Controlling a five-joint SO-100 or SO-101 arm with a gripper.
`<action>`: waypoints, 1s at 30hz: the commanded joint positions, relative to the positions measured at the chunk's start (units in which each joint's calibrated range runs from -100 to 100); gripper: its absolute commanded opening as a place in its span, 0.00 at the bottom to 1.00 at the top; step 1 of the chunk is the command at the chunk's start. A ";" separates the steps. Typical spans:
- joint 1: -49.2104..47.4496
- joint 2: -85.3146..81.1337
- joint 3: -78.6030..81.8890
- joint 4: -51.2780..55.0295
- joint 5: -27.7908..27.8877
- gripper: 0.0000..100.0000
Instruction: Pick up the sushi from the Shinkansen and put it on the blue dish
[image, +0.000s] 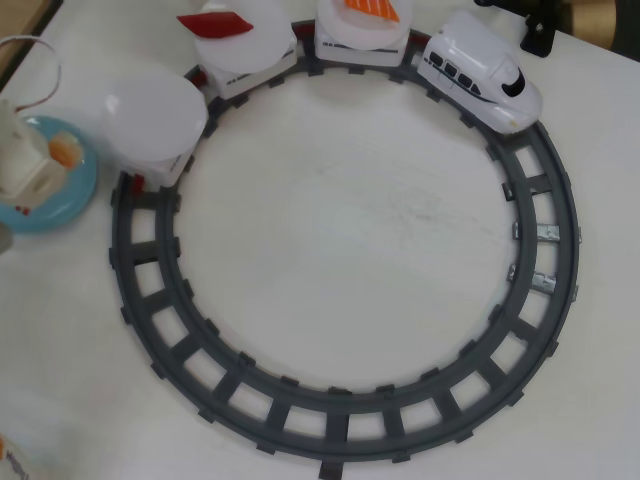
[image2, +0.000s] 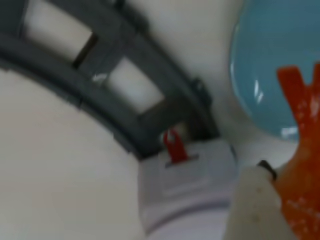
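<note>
From above, the gripper (image: 45, 160) hangs over the blue dish (image: 70, 205) at nine o'clock of the grey track (image: 330, 425), its jaws closed on the sushi (image: 64, 150). The wrist view shows the forked orange tail (image2: 300, 100) against the dish (image2: 270, 60). The Shinkansen (image: 480, 70) sits near one o'clock, and the empty white plate (image: 150, 110) on its rear car lies just beside the dish.

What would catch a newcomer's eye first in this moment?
The grey ring of track fills the table, with the white toy train at upper right pulling plate-topped cars. At the left edge, the gripper hangs over the blue dish; the wrist view shows the orange forked tail of the sushi.
</note>
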 joint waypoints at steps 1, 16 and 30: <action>-3.66 -4.56 1.43 0.92 -1.98 0.03; -9.12 9.21 -10.47 -0.78 -3.60 0.03; -10.09 25.63 -28.41 -1.63 -4.23 0.03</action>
